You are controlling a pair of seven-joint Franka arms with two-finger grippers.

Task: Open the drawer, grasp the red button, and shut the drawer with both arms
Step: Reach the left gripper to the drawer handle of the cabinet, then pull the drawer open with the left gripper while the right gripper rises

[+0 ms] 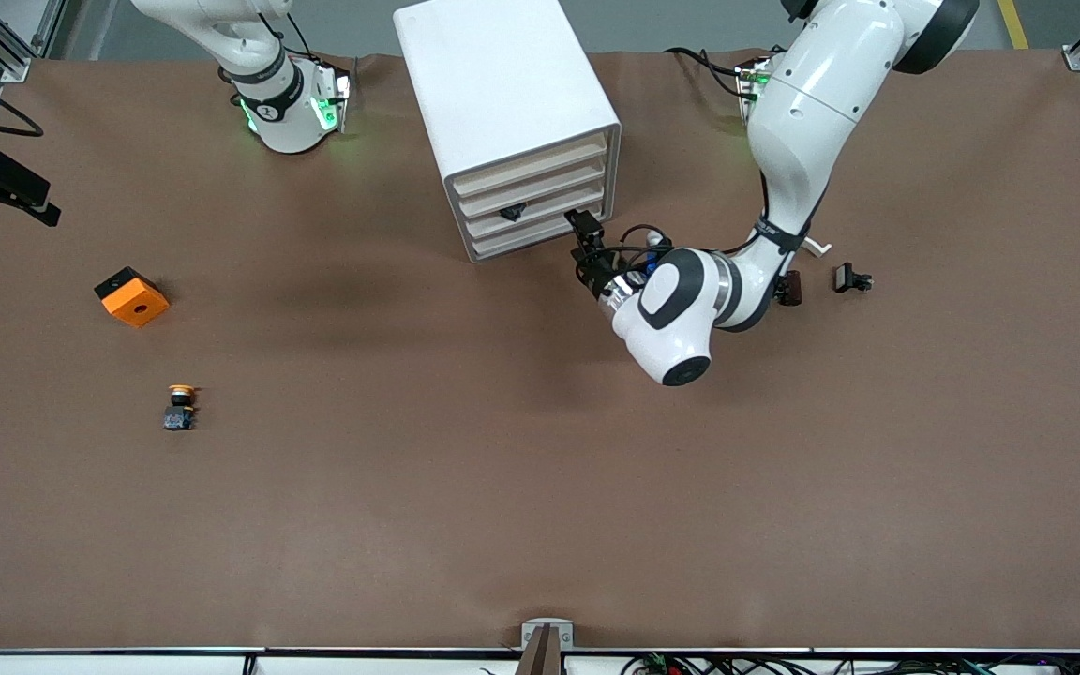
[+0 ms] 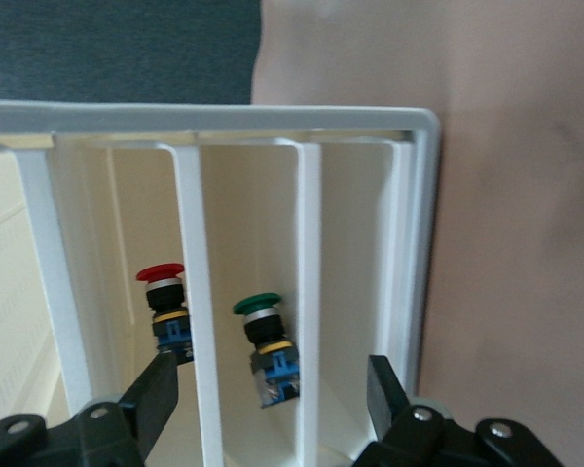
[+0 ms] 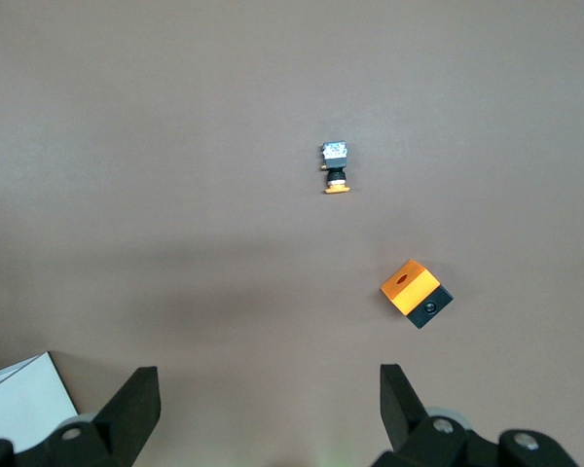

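The white cabinet stands near the arms' bases, its four cream compartments open at the front. In the left wrist view the red-capped button lies inside one compartment, with a green-capped one in the compartment beside it. My left gripper is at the cabinet's front corner toward the left arm's end. That left gripper is open, its fingers in front of the open compartments and touching nothing I can see. My right gripper hangs open and empty high over the table, well away from the cabinet.
An orange cube with a hole and a yellow-capped button lie toward the right arm's end, both also in the right wrist view, cube and button. A small black part lies toward the left arm's end.
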